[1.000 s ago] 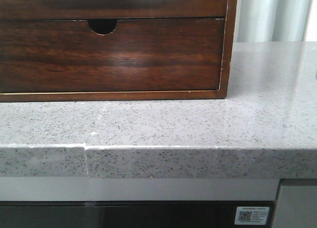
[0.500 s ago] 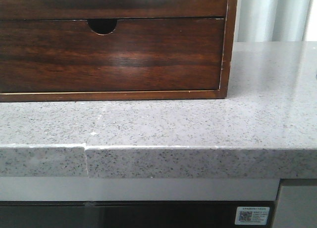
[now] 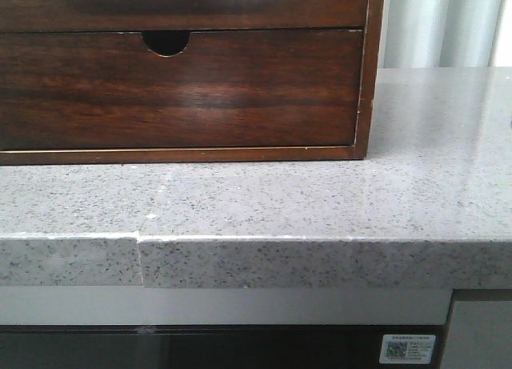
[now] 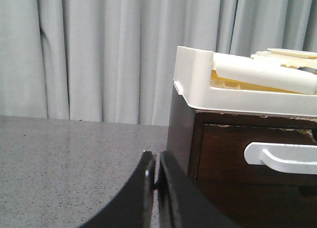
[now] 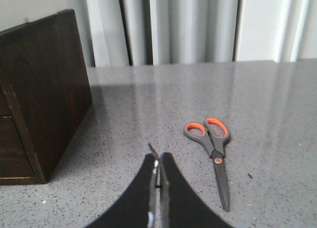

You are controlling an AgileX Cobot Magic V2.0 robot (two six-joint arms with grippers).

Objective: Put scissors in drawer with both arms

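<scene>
Grey counter (image 5: 277,114): scissors (image 5: 213,154) lie flat; drawer (image 4: 257,156) closed.

Pale grey curtains (image 5: 198,25) hang in folds behind a speckled grey stone table (image 3: 320,201); below its front edge, perhaps a dark glossy appliance panel (image 3: 200,349).

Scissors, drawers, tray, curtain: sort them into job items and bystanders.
Job:
scissors, orange-handled
upper drawer, with the long pale handle
left gripper and right gripper, both shut

Lying about:
lower drawer, with the half-round notch
white tray on top
curtain
</scene>
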